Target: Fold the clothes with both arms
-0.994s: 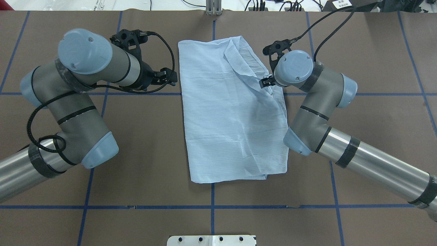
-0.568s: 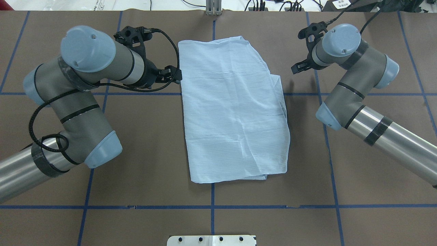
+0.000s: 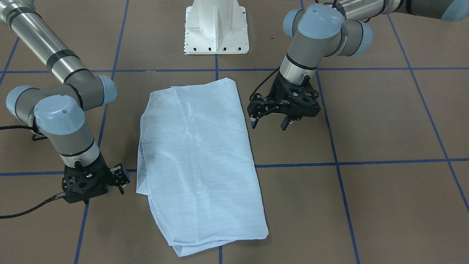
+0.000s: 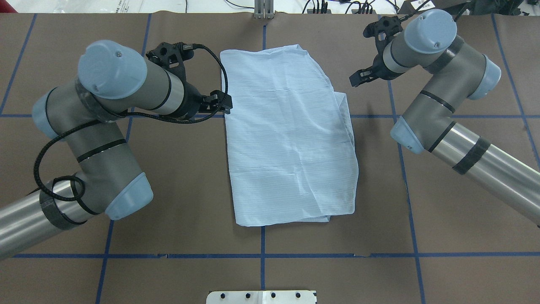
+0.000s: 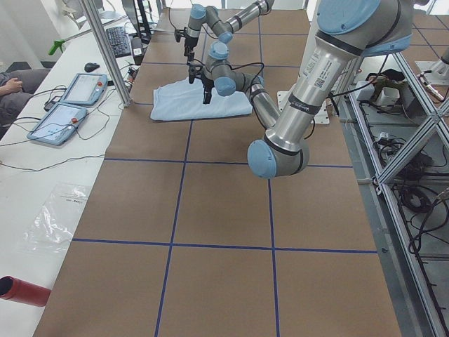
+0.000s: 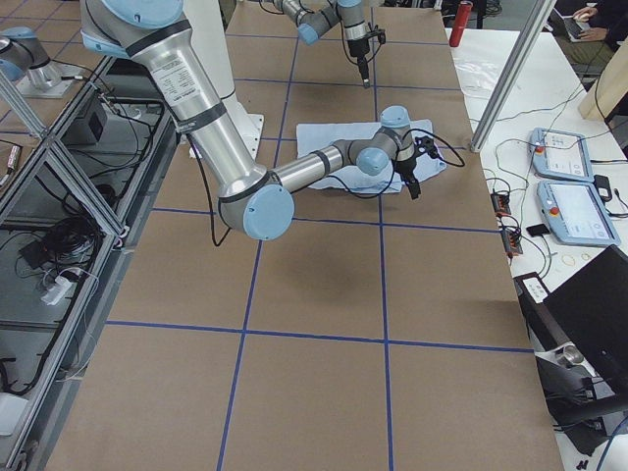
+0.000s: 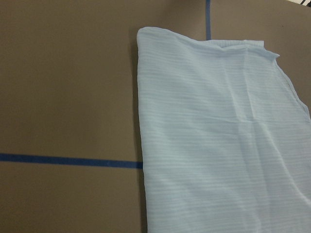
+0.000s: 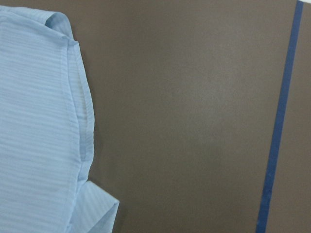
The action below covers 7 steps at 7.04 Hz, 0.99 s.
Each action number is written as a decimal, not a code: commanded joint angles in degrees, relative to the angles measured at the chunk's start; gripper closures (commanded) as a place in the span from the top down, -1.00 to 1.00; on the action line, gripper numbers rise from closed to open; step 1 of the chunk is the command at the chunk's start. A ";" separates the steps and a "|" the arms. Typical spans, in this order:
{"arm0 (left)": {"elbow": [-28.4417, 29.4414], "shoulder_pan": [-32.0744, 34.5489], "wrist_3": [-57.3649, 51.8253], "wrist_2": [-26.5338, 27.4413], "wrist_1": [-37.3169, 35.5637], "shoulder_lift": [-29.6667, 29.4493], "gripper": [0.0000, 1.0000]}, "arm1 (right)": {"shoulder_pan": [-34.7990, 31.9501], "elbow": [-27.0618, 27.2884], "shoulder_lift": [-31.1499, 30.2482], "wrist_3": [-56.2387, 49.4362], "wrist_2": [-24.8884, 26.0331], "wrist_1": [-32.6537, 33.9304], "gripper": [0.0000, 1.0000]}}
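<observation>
Thin light-blue striped shirt (image 4: 291,139), ctr of frame, is seen folded to a rectangle; more folds judged left. Black left gripper (image 3: 268,124) & black right gripper (image 4: 358,78) are spread wide, empty.

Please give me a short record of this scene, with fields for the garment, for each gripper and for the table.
garment: light blue striped shirt, folded into a rough rectangle, lying flat
left gripper: open, holds nothing, close beside the long edge of the shirt on the robot's left; contact cannot be told
right gripper: open, holds nothing, apart from the shirt, off its far corner on the robot's right
table: brown surface with a grid of blue tape lines
</observation>
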<state>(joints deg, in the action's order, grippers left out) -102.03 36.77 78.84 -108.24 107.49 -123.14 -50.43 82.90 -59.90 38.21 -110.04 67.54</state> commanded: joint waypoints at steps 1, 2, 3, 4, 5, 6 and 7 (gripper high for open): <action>-1.06 -8.86 14.25 0.22 -0.17 0.27 1.00 | -0.02 10.30 -2.58 2.30 -4.21 13.49 1.00; -1.06 -13.43 19.89 3.45 -1.39 0.36 1.00 | 0.94 12.53 -2.67 4.05 -4.30 17.41 1.00; -0.98 -17.22 21.60 6.35 -5.84 -0.25 0.98 | 2.43 14.81 -4.15 8.94 -4.39 17.53 1.00; -0.89 -18.56 21.88 6.64 -7.80 0.09 0.97 | 4.10 19.10 -7.39 13.17 -4.39 17.28 1.00; 0.42 -20.75 21.88 7.86 -7.82 0.18 0.93 | 4.90 22.71 -9.51 15.47 -4.65 17.27 1.00; 0.69 -21.38 21.88 8.57 -7.82 0.18 0.81 | 5.60 23.88 -10.05 16.54 -4.83 17.62 1.00; 1.48 -21.56 21.88 8.49 -7.82 -0.25 0.65 | 5.87 24.15 -10.32 18.12 -5.44 17.62 1.00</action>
<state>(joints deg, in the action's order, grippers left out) -101.39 15.88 100.67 -100.10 99.78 -123.09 -45.16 105.90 -69.49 54.33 -114.93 85.04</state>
